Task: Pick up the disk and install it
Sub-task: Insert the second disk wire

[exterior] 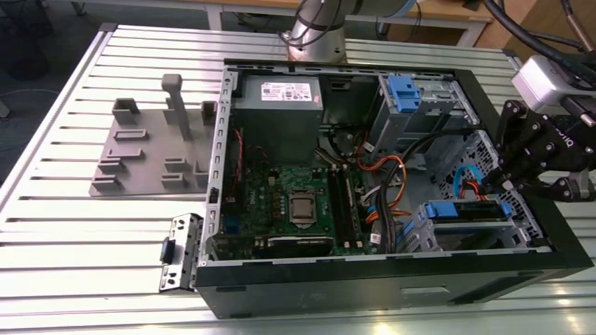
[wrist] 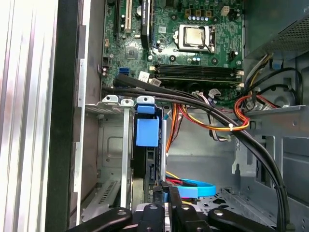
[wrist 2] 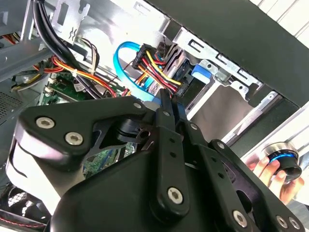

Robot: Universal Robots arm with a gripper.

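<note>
the gripper (exterior: 521,183) hangs at the exterior view's right edge of the open case (exterior: 391,279), its fingers (wrist: 166,200) pressed narrow around the cabling at the end of the disk (exterior: 468,211). the disk (blue carrier showing) sits in the lower drive cage (exterior: 437,237), near the case's front wall, beside the motherboard (exterior: 293,206). in the first wrist view the disk (wrist: 147,133) stands edge-on in the bay beside coloured cables (wrist: 212,123). in the second wrist view a hand (wrist 2: 273,169) grips a knob (wrist 2: 285,162) outside the case.
</note>
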